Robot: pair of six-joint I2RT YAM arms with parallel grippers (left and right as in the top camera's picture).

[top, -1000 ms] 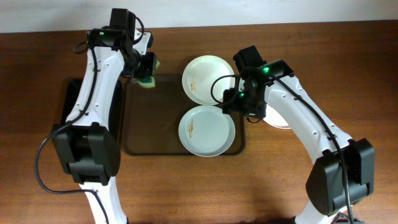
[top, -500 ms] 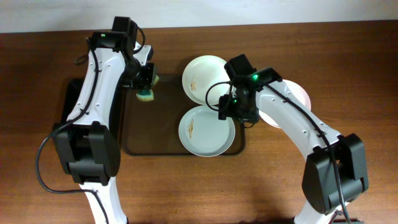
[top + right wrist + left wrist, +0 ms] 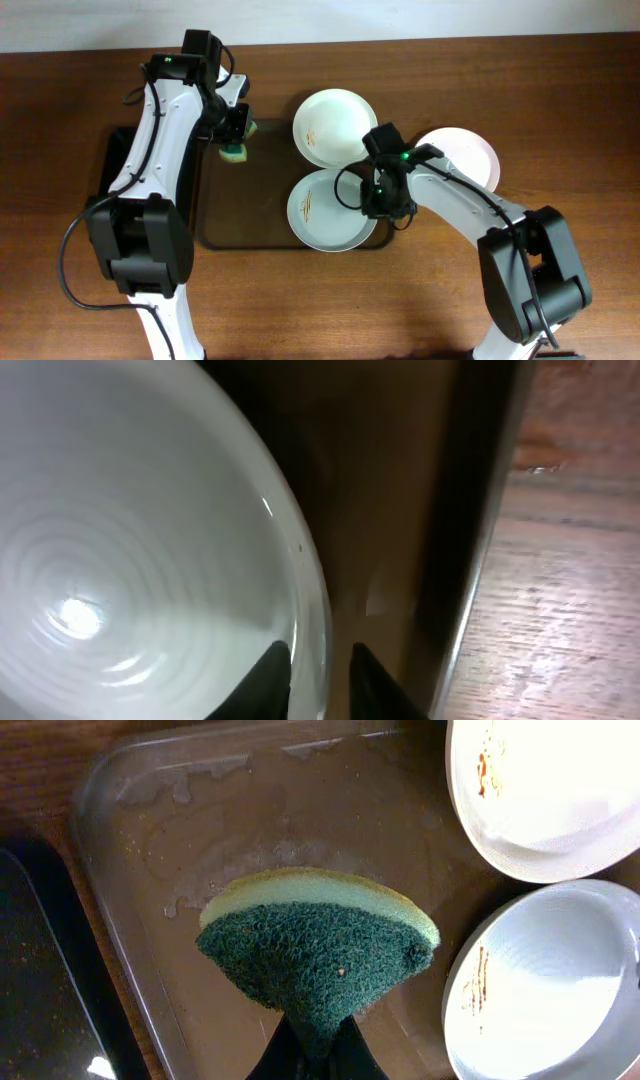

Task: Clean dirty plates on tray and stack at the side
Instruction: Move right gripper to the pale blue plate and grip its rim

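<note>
Two white plates lie on the dark brown tray: a far plate and a near plate, each with thin orange-brown smears. A third plate rests on the table to the right of the tray. My left gripper is shut on a green and yellow sponge, held over the tray's far left part. My right gripper straddles the near plate's right rim, one finger inside and one outside, closing on it. In the overhead view the right gripper sits at that rim.
A narrow black tray lies left of the brown tray, partly under my left arm. The brown tray's right rim runs close beside my right fingers, with wooden table beyond it.
My right gripper moved from beside the far plate down to the near plate's right rim and its jaws narrowed onto it. My left gripper shifted the sponge slightly over the tray.
</note>
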